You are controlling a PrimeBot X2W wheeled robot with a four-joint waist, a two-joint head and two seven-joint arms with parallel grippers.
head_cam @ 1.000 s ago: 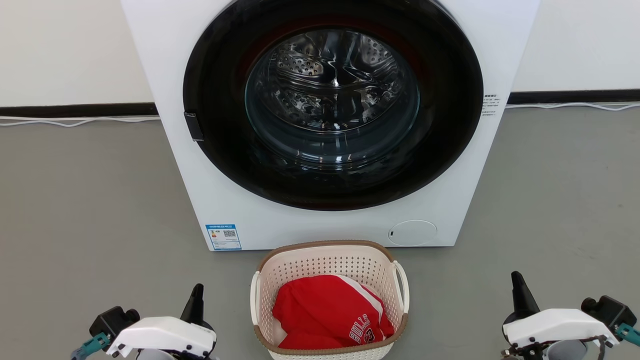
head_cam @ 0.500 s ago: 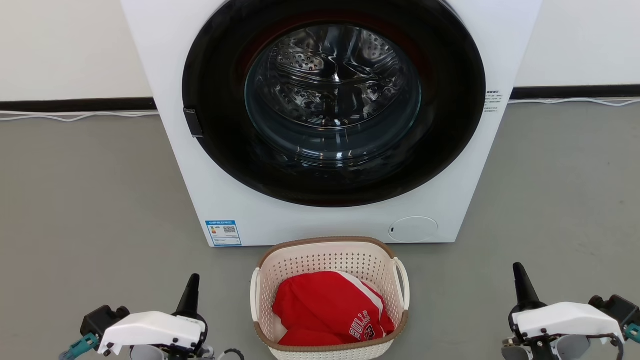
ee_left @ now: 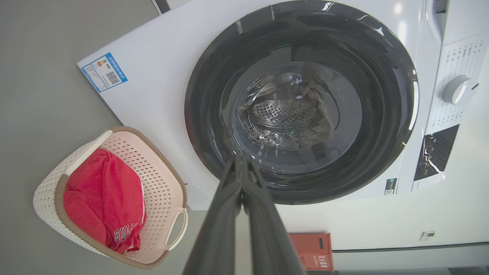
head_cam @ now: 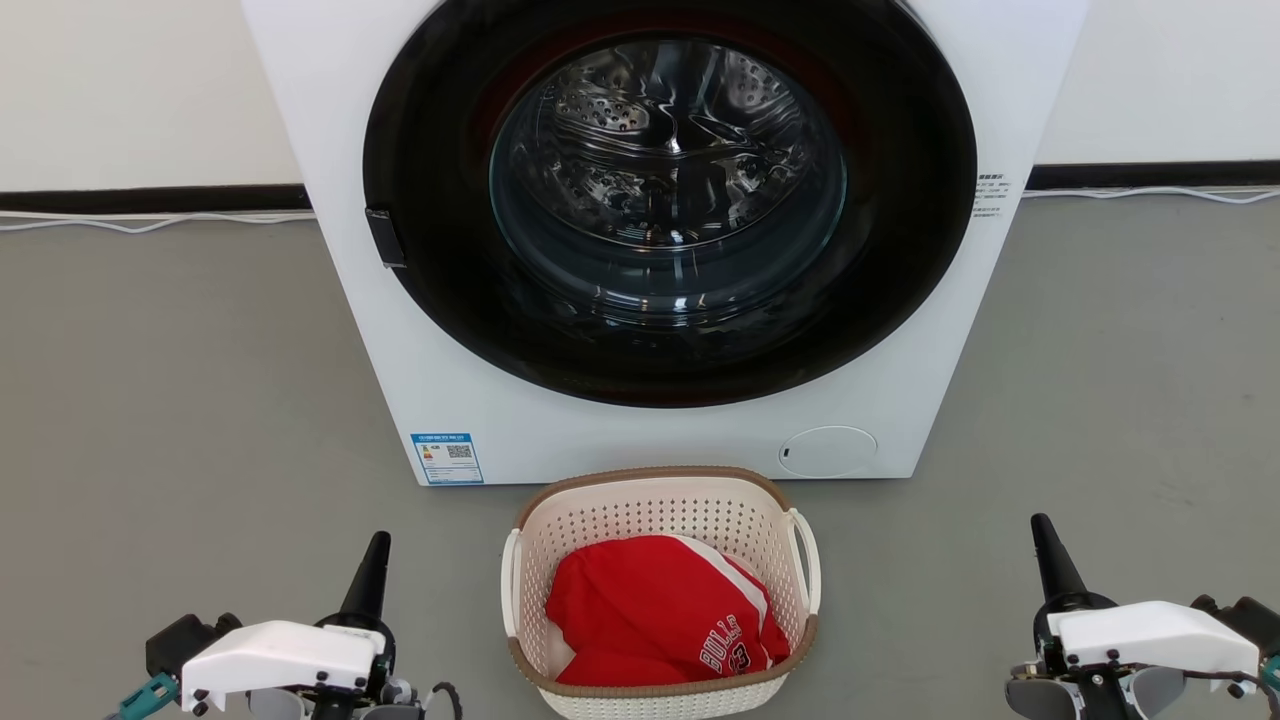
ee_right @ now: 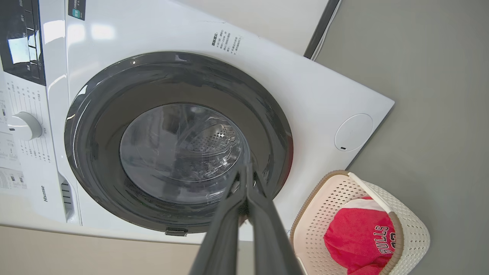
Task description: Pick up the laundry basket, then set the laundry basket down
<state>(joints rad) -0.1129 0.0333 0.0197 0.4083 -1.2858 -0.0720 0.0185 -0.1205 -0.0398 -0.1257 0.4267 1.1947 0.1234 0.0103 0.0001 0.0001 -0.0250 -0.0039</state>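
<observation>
At the washer's foot: laundry basket [head_cam: 660, 512] stands upright on the grey floor [head_cam: 180, 400], at 6 o'clock of the front-loading washing machine [head_cam: 520, 440]. It is close to the machine; contact can't be told.
Load: red Bulls jersey [head_cam: 650, 610] bunched inside, lying below the brown rim.
Handles: left loop handle [head_cam: 509, 590] at the basket's 9 o'clock, right loop handle [head_cam: 812, 565] at its 3 o'clock. The line through them runs straight across the robot's front.
Long axis: not settled. The rounded rectangle is foreshortened in the head view and skewed in both wrist views.
Left gripper [head_cam: 378, 545]: low at 7 o'clock of the head view, jaws pressed together with nothing between them, pointing toward the washer. The basket lies at its 3 o'clock, apart from it.
Right gripper [head_cam: 1045, 535]: low at 5 o'clock of the head view, jaws likewise pressed together and empty. The basket lies at its 9 o'clock, well apart.
Nearer arm: the left, by my reading. The floor gap to its handle is clearly narrower than on the right.
Stage: the basket is on the floor with both arms clear of it. That fits a basket waiting to be lifted as well as one already set back down.
Key relation: the basket sits between the two grippers, a handle facing each, slightly left of midway.
</observation>
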